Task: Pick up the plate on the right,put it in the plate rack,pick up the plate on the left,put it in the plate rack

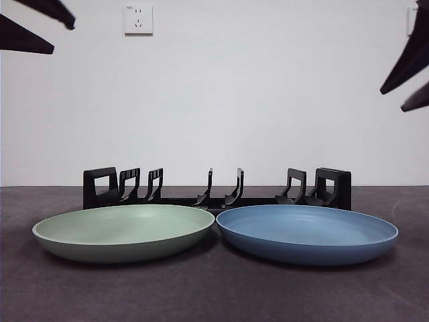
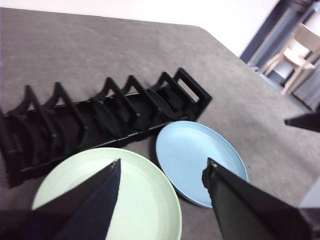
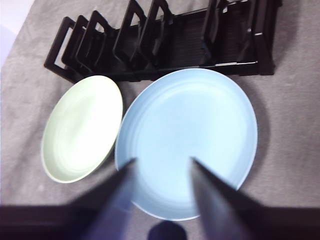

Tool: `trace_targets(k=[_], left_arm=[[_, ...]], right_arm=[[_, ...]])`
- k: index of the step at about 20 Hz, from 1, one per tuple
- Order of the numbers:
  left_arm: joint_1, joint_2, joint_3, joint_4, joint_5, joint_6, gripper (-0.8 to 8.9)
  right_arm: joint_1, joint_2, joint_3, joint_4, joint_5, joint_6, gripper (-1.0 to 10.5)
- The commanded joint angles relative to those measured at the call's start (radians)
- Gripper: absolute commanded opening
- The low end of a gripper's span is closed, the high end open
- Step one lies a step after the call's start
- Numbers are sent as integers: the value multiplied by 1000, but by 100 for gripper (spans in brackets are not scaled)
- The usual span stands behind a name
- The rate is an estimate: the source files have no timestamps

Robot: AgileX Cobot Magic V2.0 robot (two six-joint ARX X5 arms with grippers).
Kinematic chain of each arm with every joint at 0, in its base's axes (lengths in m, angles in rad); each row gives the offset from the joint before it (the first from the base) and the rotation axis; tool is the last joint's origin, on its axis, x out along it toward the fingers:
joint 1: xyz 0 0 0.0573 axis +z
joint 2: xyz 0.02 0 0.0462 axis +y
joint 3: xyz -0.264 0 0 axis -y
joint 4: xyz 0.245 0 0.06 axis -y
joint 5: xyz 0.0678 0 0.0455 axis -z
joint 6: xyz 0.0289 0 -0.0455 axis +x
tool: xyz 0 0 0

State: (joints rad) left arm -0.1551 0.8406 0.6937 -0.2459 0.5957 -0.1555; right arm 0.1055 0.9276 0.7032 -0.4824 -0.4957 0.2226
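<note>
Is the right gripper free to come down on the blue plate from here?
Probably yes: the right gripper hangs open above the blue plate, with nothing on it or between them.

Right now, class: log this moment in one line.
blue plate: on table | green plate: on table | plate rack: empty | both grippers: open, above plates

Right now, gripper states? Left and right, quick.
Left gripper: open, holding nothing, above the green plate.
Right gripper: open, holding nothing, above the blue plate.
</note>
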Motion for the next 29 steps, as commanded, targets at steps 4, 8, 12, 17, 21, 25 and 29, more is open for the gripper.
trace_targets(k=[4, 8, 12, 17, 21, 25, 29], left_arm=[[-124, 1, 2, -18, -56, 113, 291], [-265, 11, 77, -152, -224, 281, 290], [-409, 31, 192, -235, -356, 433, 289], [-552, 56, 243, -235, -467, 458, 288], [-631, 84, 243, -235, -504, 467, 288], [-690, 129, 243, -235, -533, 468, 288], [-734, 192, 243, -237, -546, 512, 288]], right_arm=[[0, 67, 6, 2, 10, -11, 311], [0, 202, 6, 7, 60, -15, 311], [0, 342, 6, 64, 61, -23, 295], [-1, 486, 6, 138, 61, -22, 244], [-1, 564, 6, 195, 62, -21, 236], [-2, 634, 6, 216, 106, -21, 140], [-2, 623, 7, 214, 109, 2, -13]])
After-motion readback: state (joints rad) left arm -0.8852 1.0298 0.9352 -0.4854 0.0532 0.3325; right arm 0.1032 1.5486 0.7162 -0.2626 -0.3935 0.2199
